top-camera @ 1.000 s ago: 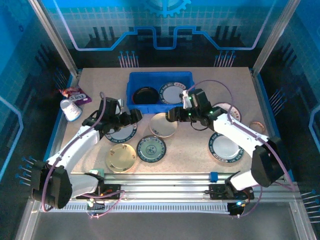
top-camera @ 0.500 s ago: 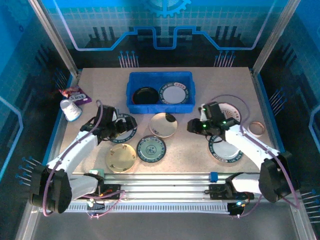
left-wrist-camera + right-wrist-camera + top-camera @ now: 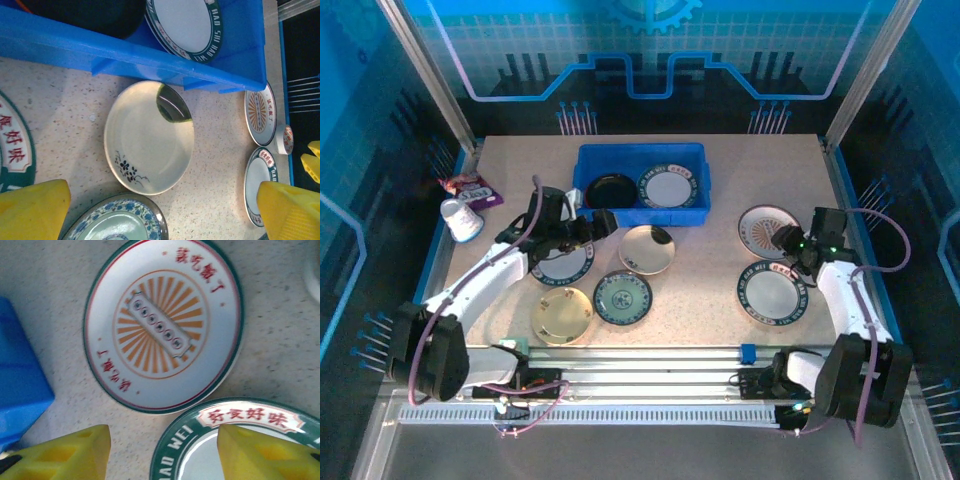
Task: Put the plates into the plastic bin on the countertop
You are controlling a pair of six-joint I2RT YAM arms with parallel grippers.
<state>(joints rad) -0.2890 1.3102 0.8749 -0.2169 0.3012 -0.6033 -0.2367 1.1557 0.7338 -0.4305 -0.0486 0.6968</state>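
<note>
Plates, listed by position on the tabletop (image 3: 740,165) as I see them from my console.

- **Far left:** white cup (image 3: 460,220).
- **Left end effector (image 3: 600,224):** fingers spread wide and empty, hovering just in front of the plastic bin (image 3: 660,216), beside a green-rimmed plate (image 3: 563,264).
- **Loose before the bin:** gold plate (image 3: 563,315), teal plate (image 3: 623,298), cream plate (image 3: 646,249).
- **Inside the bin:** black plate (image 3: 610,190), green-lettered plate (image 3: 667,187).
- **Right, both loose:** sunburst plate (image 3: 760,222), second green-rimmed plate (image 3: 772,293).
- **Right end effector (image 3: 790,242):** over their adjoining rims; I read its fingers as apart, holding nothing.
</note>
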